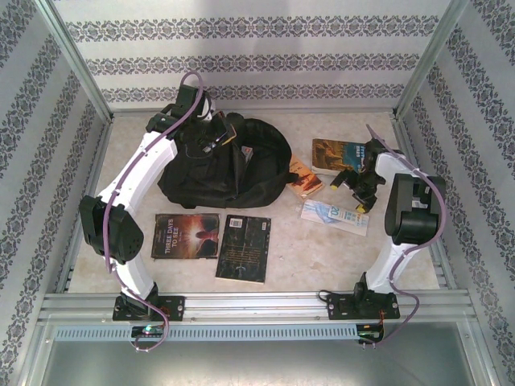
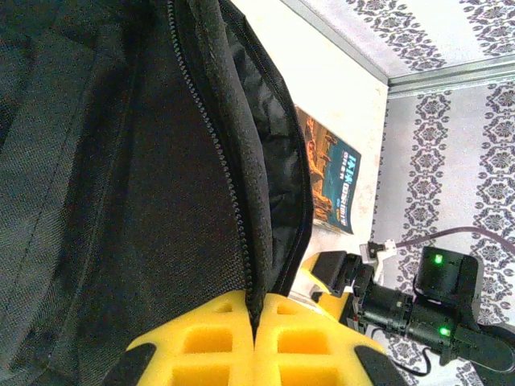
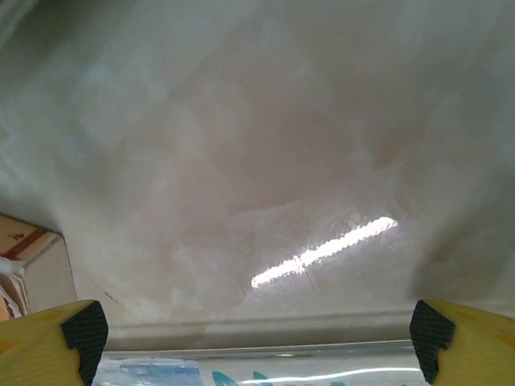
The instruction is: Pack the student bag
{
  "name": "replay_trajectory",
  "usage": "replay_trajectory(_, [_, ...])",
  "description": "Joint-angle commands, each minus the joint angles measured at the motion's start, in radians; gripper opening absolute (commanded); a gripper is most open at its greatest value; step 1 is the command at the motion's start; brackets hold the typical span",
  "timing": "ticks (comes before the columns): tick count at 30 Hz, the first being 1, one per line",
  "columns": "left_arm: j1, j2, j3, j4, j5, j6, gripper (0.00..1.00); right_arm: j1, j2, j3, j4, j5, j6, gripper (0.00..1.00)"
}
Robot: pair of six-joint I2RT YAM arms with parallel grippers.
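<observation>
With our left gripper [image 2: 256, 320] clamped on the rim of the bag [image 1: 241, 169], we should centre the wide-open, empty right gripper [image 3: 257, 334] over the booklet [image 1: 334, 215].

The dark book [image 1: 186, 236] bears a title starting "THREE"; the pale blue packet [image 1: 334, 215] shows "20". Lettering on the orange book [image 2: 330, 181] is illegible.

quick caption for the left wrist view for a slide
Left gripper shut on the zippered edge of the student bag opening, a book lying beyond.
</observation>
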Motion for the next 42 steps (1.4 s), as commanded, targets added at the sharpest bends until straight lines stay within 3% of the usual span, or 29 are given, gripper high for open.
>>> replay_trajectory(1, [-0.009, -0.01, 0.002, 0.024, 0.016, 0.02, 0.0, 0.03, -0.047, -0.061, -0.034, -0.027, -0.011, 0.97])
replay_trajectory(8, [-0.009, 0.009, 0.033, 0.02, 0.016, 0.019, 0.0, 0.107, -0.224, -0.245, -0.02, -0.05, 0.072, 0.98])
replay_trajectory(13, [-0.009, 0.02, 0.038, 0.018, 0.014, 0.017, 0.0, 0.219, -0.316, -0.335, 0.015, -0.108, 0.131, 0.98])
replay_trajectory(18, [-0.008, 0.028, 0.037, 0.019, 0.02, 0.016, 0.0, 0.363, -0.291, -0.341, 0.058, -0.28, 0.112, 0.97])
replay_trajectory(21, [-0.009, 0.027, 0.035, 0.017, 0.019, 0.02, 0.0, 0.425, -0.318, -0.273, -0.042, -0.184, 0.035, 0.97])
replay_trajectory(26, [-0.007, 0.022, 0.023, 0.02, 0.018, 0.021, 0.0, 0.335, -0.385, -0.264, -0.036, -0.098, -0.003, 0.97])
replay_trajectory(31, [-0.009, 0.017, 0.012, 0.019, 0.018, 0.022, 0.0, 0.297, -0.252, -0.209, -0.019, -0.091, -0.063, 0.97])
replay_trajectory(36, [-0.009, 0.012, 0.004, 0.022, 0.02, 0.022, 0.0, 0.348, -0.151, -0.161, -0.037, -0.09, -0.109, 0.97])
replay_trajectory(42, [-0.005, 0.013, 0.004, 0.021, 0.02, 0.025, 0.0, 0.456, -0.159, -0.183, -0.009, -0.151, -0.064, 0.96])
